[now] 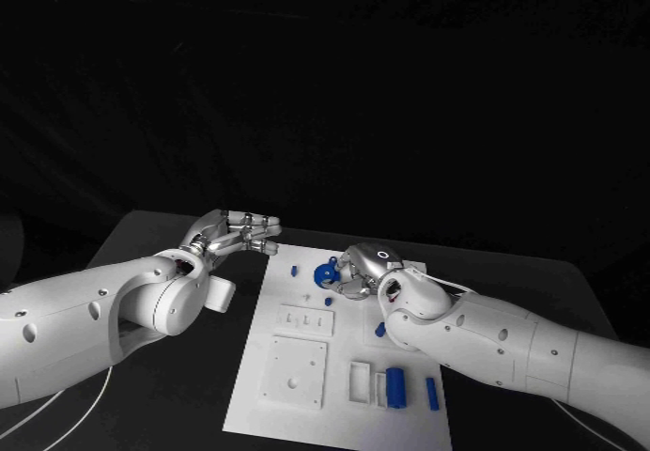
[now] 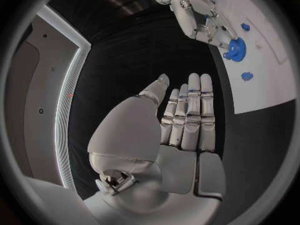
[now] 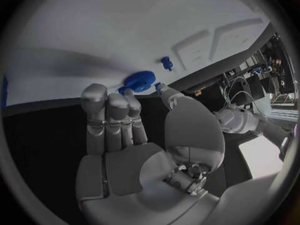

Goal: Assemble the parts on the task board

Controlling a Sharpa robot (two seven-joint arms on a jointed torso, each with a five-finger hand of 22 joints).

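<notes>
While hovering over the far part of the task board (image 1: 271, 395), has let go of a blue gear (image 1: 327, 274), still by the fingertips: this is the right hand (image 1: 363, 271). Seen from the right wrist, gear (image 3: 139, 80) lying by the opening thumb and the other fingers, on the white plate (image 3: 125, 35). Close to it on the board, a small blue peg (image 3: 166, 62), apart from the gear. Also visible from the left wrist: the same gear (image 2: 235, 49) under the right hand (image 2: 203, 20).

Left hand (image 1: 233, 235) beside the board's far left corner, over the black table (image 1: 162, 235), fingers straight and side by side, holding nothing (image 2: 187, 120).

Near the board's near edge, lying flat: a blue block (image 1: 394, 386) and a thin blue bar (image 1: 432, 394), near each other, not touching.
</notes>
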